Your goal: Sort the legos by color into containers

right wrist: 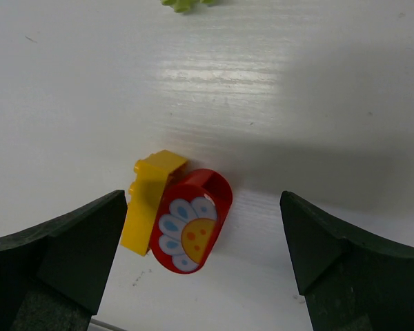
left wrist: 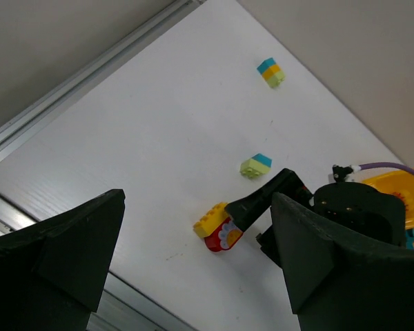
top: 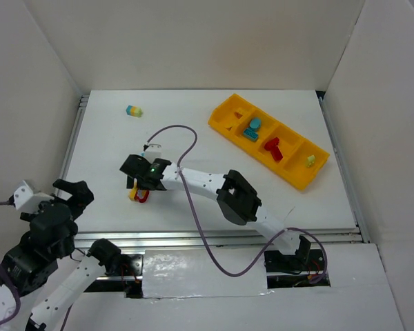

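Overhead camera looks down; both wrist cameras share the red-yellow clump (right wrist: 179, 221).

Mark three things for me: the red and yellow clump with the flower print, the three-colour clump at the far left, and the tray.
red and yellow clump (right wrist: 190, 231): right wrist view, on the flower-printed red face.
three-colour clump (top: 134, 111): top view, on its middle band.
tray (top: 219, 123): top view, on the rim at its left corner.

Left gripper (left wrist: 196, 201), right gripper (right wrist: 201, 200): both agape.
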Tool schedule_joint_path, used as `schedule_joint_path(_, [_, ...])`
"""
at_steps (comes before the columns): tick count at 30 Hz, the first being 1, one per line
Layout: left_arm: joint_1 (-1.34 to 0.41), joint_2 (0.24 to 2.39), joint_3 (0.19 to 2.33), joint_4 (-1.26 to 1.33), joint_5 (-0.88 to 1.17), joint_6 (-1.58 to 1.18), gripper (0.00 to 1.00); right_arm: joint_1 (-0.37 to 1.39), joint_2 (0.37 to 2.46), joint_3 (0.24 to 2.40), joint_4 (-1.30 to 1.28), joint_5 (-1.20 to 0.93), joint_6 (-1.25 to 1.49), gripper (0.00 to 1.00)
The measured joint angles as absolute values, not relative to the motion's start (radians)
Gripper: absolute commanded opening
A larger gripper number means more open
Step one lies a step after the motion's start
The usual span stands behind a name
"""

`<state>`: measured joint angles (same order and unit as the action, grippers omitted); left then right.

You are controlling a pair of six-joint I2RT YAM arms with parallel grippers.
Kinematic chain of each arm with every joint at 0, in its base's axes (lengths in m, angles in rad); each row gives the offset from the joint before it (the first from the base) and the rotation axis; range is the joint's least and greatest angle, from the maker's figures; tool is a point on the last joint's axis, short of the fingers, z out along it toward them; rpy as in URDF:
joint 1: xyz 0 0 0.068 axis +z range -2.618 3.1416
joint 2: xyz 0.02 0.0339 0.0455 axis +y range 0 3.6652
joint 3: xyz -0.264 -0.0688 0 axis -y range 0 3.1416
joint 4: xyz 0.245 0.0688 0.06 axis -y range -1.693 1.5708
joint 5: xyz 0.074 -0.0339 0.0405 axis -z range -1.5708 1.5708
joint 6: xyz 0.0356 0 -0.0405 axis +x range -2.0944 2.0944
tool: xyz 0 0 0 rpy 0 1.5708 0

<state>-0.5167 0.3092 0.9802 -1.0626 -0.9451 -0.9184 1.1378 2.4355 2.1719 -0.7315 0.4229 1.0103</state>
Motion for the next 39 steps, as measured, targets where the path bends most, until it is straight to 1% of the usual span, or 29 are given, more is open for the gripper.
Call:
schedule_joint_path(3, [-0.515,0.248,0.962,-1.030,-0.942,-0.907,1.00,1.137,2.455,2.201,-0.728,0.419,1.010,1.00])
schedule_joint_path(6, [-0.516,0.253,0.955,-1.007,-0.929,-0.888,1.00,1.141,2.459,2.210,-0.727,0.418,1.008,1.00])
schedule_joint_path(10, [-0.515,0.310,0.953,-0.984,-0.904,-0.861,0.99,1.153,2.532,2.345,-0.756,0.417,0.997,0.99])
schedule_joint_path(12, [-0.515,0.344,0.953,-0.971,-0.889,-0.845,0.99,1.159,2.562,2.385,-0.762,0.418,0.986,0.95])
schedule_joint_path(13, [-0.515,0.355,0.952,-0.963,-0.880,-0.838,0.99,1.161,2.566,2.384,-0.770,0.418,0.980,0.91])
schedule_joint_path(17, [-0.515,0.360,0.944,-0.951,-0.858,-0.815,0.99,1.164,2.574,2.344,-0.795,0.415,0.967,0.86])
schedule_joint_path(18, [-0.515,0.358,0.944,-0.950,-0.856,-0.813,0.99,1.166,2.574,2.338,-0.798,0.423,0.962,0.84])
schedule_joint_path(19, [-0.515,0.353,0.944,-0.947,-0.855,-0.812,1.00,1.166,2.572,2.335,-0.803,0.424,0.955,0.75])
schedule_joint_path(20, [-0.515,0.346,0.942,-0.944,-0.853,-0.811,0.99,1.167,2.571,2.328,-0.801,0.426,0.952,0.69])
schedule_joint_path(21, [-0.515,0.340,0.942,-0.942,-0.852,-0.811,1.00,1.167,2.562,2.313,-0.793,0.430,0.950,0.57])
schedule_joint_path(22, [-0.515,0.334,0.942,-0.939,-0.851,-0.810,1.00,1.167,2.547,2.286,-0.782,0.432,0.953,0.53])
schedule_joint_path(23, [-0.515,0.330,0.942,-0.939,-0.851,-0.810,1.00,1.167,2.523,2.246,-0.769,0.434,0.952,0.47])
schedule_joint_path(25, [-0.515,0.329,0.942,-0.936,-0.850,-0.810,1.00,1.167,2.456,2.125,-0.733,0.435,0.954,0.16])
schedule_joint_path(26, [-0.515,0.329,0.942,-0.934,-0.847,-0.809,1.00,1.167,2.414,2.052,-0.702,0.435,0.952,0.03])
schedule_joint_path(27, [-0.515,0.329,0.942,-0.933,-0.845,-0.808,1.00,1.167,2.371,1.976,-0.669,0.435,0.950,0.00])
schedule_joint_path(30, [-0.515,0.329,0.941,-0.915,-0.827,-0.790,0.99,1.167,2.219,1.735,-0.610,0.442,0.905,0.00])
schedule_joint_path(33, [-0.514,0.331,0.926,-0.881,-0.771,-0.765,1.00,1.167,2.047,1.495,-0.468,0.461,0.804,0.00])
schedule_joint_path(36, [-0.514,0.359,0.915,-0.843,-0.661,-0.762,0.99,1.167,1.790,1.185,-0.283,0.464,0.653,0.00])
schedule_joint_path(39, [-0.513,0.428,0.897,-0.772,-0.502,-0.768,1.00,1.167,1.522,0.937,-0.123,0.456,0.518,0.00])
